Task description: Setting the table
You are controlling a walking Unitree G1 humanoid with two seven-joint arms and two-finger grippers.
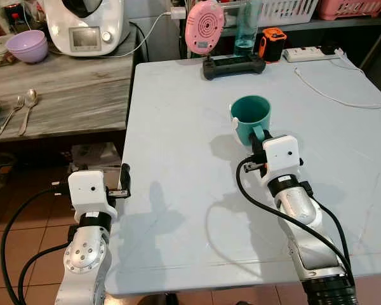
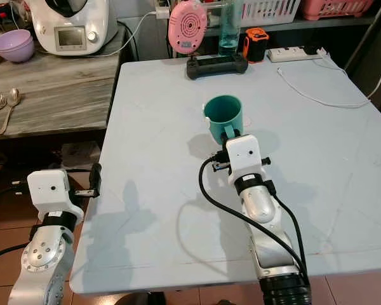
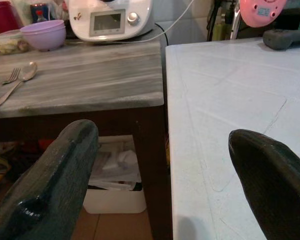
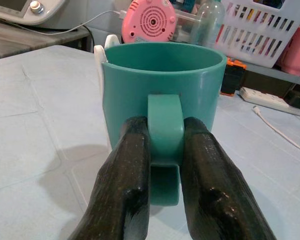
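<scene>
Gripping the teal mug by its handle, the right gripper is clamped narrow mid-table; the mug looks rigid, light, probably slippery.

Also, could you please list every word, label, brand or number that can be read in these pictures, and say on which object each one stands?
No text can be read.
White kitchen machine: its screen shows grey marks, too blurred to read.
Pink round device: a pale label, too blurred to read.
Red can: a printed label, too small to read.
Teal mug, held at the handle by the right gripper: plain, no print on the side that shows.
</scene>
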